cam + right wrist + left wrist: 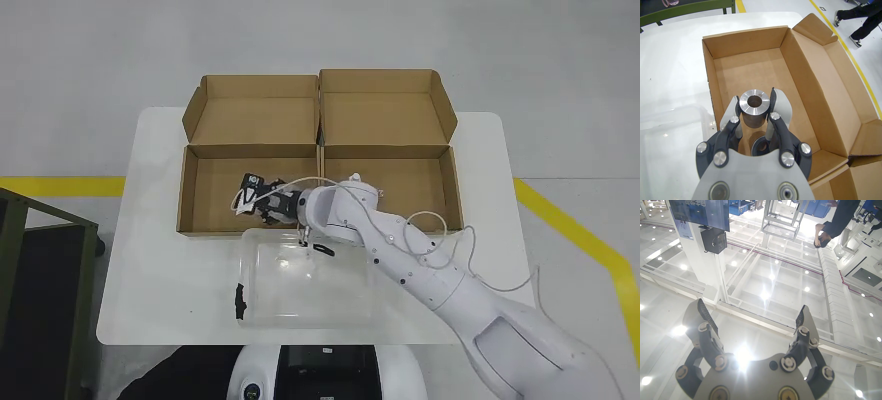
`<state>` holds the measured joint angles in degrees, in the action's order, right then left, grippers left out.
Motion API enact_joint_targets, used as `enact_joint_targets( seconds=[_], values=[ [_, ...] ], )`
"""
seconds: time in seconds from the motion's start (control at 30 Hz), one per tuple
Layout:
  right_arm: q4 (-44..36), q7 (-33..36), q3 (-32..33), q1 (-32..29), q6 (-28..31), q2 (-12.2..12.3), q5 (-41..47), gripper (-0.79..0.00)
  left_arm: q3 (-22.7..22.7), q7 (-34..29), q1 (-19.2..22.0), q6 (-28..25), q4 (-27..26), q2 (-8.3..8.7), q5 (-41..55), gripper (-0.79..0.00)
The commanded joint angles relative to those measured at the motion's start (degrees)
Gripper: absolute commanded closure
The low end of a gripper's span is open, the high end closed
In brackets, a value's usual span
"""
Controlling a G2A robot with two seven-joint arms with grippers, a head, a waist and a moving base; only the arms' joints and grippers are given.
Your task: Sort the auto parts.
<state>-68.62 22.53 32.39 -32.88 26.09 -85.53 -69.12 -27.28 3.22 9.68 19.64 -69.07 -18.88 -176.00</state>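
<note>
Right wrist view: a metal sleeve (753, 118), a short thick-walled cylinder with an open bore, is clamped upright between the ribbed pads of the right gripper (755, 96). It is held above the floor of an open cardboard box (745, 43) and is not yet set down. A black ring (755, 149) lies on the box floor directly under the gripper, close to the box's near wall.

From the top view, the right gripper (262, 197) is seen over the left-hand box (183, 190) of a pair, with the second box (400, 190) beside it. A clear plastic bin (300, 290) stands on the white table (150, 260) just in front of the boxes, and one dark part (240, 300) is left at the bin's edge.

The left gripper (752, 304) is spread wide, grips nothing and is pointed up at the ceiling.

Several risks can be judged from here. If the sleeve is let go from this height, it may land on the black ring, tip over and roll, since it is round and heavy-looking. The sleeve's smooth metal wall is held only near its upper end, so a slip or a tilt in the pads is possible during lowering. If lowered without a sideways shift, the gripper could be brought down onto the ring or against the near wall. Whether this box is the right one for the sleeve cannot be told.
</note>
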Motion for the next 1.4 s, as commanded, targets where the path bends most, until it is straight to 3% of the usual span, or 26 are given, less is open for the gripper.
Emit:
enact_joint_targets(
  seconds=[0.0, 0.2, 0.3, 0.4, 0.57, 0.73, 0.9, 1.13, 1.37],
  values=[
    [0.9, 0.1, -0.2, 0.2, 0.2, -0.4, 0.0, 0.000, 0.0, 0.0, 0.0, 0.0, 0.0, 0.00, 0.0, -0.785],
    [2.5, 0.6, -0.5, 1.0, 0.8, -1.3, -0.4, -0.077, 0.0, 0.0, 0.0, 0.0, 0.0, 0.00, 0.0, -0.785],
    [3.0, 1.1, -0.6, 1.2, 1.1, -1.8, -0.5, -0.194, 0.0, 0.0, 0.0, 0.0, 0.0, 0.00, 0.0, -0.785],
    [3.7, 1.5, -0.7, 1.3, 1.6, -2.1, -0.6, -0.249, 0.0, 0.0, 0.0, 0.0, 0.0, 0.00, 0.0, -0.785],
    [4.6, 1.7, -0.6, 1.4, 2.0, -2.7, -1.0, -0.237, 0.0, 0.0, 0.0, 0.0, 0.0, 0.00, 0.0, -0.785],
    [5.3, 2.0, -0.6, 1.6, 3.1, -3.1, -1.5, -0.320, 0.0, 0.0, 0.0, 0.0, 0.0, 0.00, 0.0, -0.785],
    [4.1, 0.9, 0.6, 1.5, 3.4, -3.2, -2.0, -0.323, 0.0, 0.0, 0.0, 0.0, 0.0, 0.00, 0.0, -0.785],
    [-3.3, -0.4, 4.5, -1.1, 5.1, -1.8, -2.7, -0.339, 0.0, 0.0, 0.0, 0.0, 0.0, 0.00, 0.0, -0.785],
    [-14.1, -1.3, 10.5, -8.5, 7.9, 1.0, -3.8, -0.385, 0.0, 0.0, 0.0, 0.0, 0.0, 0.00, 0.0, -0.785]
  ],
)
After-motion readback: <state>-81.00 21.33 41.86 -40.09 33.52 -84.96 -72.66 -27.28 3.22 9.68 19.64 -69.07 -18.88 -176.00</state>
